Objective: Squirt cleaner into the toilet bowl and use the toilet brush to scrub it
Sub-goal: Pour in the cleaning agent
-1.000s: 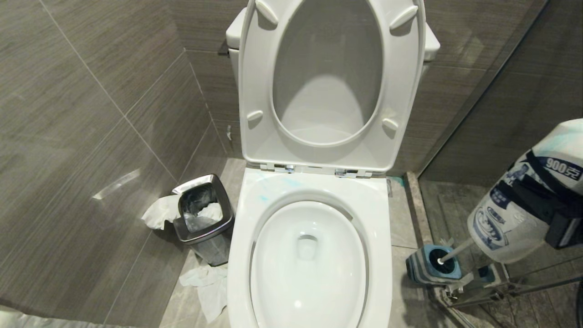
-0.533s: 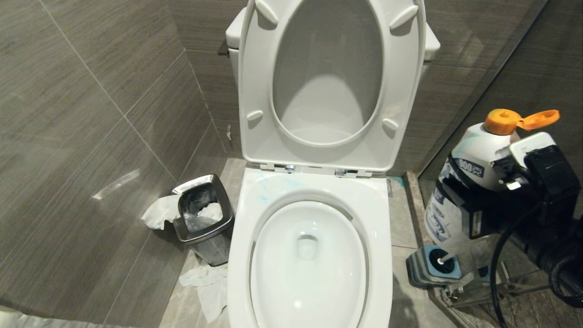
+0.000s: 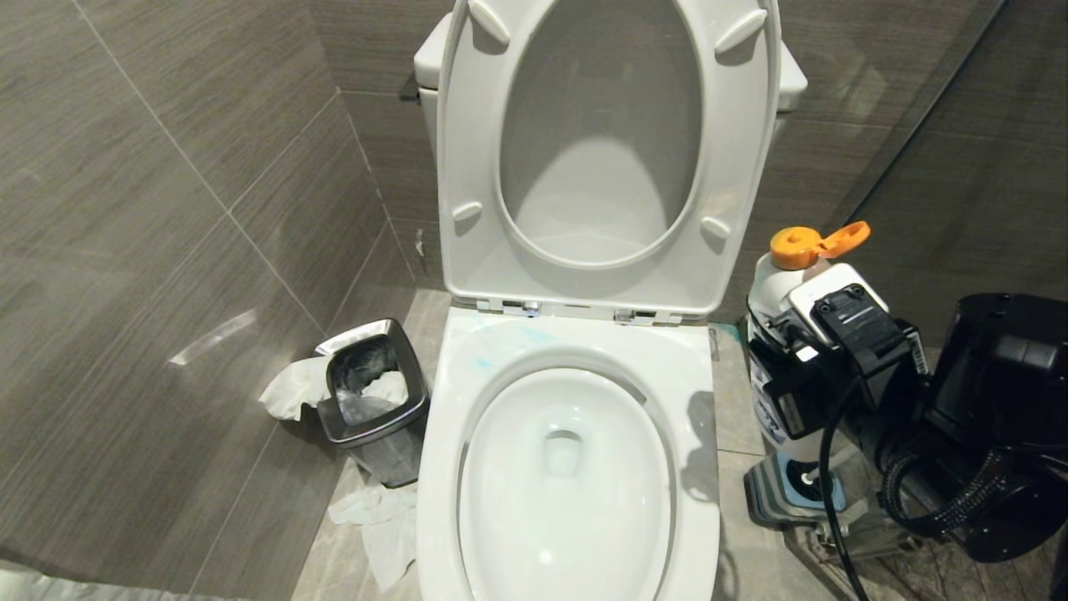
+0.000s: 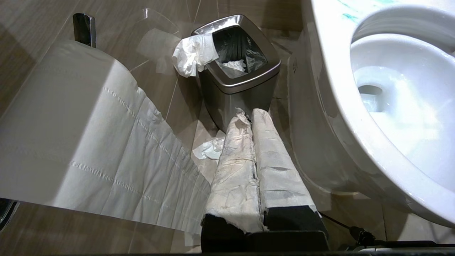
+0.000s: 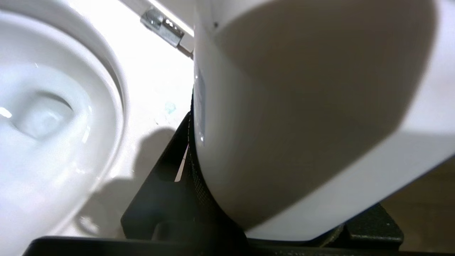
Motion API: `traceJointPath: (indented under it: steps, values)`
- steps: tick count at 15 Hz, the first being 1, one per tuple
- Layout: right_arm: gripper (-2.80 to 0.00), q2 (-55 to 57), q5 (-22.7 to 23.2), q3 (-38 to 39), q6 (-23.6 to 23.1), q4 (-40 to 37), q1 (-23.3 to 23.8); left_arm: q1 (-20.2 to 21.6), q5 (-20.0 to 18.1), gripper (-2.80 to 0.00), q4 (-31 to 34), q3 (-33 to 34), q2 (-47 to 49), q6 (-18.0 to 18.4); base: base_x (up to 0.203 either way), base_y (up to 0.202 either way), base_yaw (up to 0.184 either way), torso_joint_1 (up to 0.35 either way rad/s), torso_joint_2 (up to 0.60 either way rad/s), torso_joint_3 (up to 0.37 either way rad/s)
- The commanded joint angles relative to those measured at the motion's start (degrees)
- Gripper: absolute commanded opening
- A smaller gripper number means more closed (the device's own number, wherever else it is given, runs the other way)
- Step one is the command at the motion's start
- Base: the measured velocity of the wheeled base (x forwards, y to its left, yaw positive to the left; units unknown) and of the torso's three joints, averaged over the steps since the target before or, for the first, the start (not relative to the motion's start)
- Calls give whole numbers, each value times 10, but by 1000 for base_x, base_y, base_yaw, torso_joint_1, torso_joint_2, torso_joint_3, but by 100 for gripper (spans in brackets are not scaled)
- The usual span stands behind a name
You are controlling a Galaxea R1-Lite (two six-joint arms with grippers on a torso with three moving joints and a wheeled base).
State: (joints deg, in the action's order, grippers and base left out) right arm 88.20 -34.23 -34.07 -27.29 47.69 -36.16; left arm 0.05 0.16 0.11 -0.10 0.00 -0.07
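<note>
Toilet bowl (image 3: 567,476) clean; right gripper (image 3: 813,367) clamps cleaner bottle (image 3: 780,292) beside it.

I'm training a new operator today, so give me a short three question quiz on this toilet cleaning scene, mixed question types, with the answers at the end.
1. True or false: the orange flip cap on the cleaner bottle is closed.
2. Multiple choice: where is the toilet brush? A) in the toilet bowl; B) in its blue holder on the floor, right of the toilet; C) in the steel waste bin.
3. Short answer: which gripper holds the bottle, and where is it relative to the bowl?

Key
1. False: the cap is flipped open.
2. B.
3. The right gripper, holding the bottle upright beside the bowl's right side, not over it. The left gripper is shut, held up in front of the bin.
</note>
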Motion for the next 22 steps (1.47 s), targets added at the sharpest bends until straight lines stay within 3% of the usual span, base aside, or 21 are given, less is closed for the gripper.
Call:
traceJointPath:
  steps: [1, 6, 11, 22]
  values:
    - [-280, 10, -2, -2, -57, -13, 0, 0, 0, -280, 0, 0, 1, 0, 0, 0, 0, 0, 0, 0]
    - [-280, 11, -1, -44, -230, -73, 0, 0, 0, -280, 0, 0, 1, 0, 0, 0, 0, 0, 0, 0]
    - [-280, 52, -1, -94, -357, -76, 0, 0, 0, -280, 0, 0, 1, 0, 0, 0, 0, 0, 0, 0]
    - [-280, 67, 2, -116, -643, -76, -1, 0, 0, -280, 0, 0, 1, -1, 0, 0, 0, 0, 0, 0]
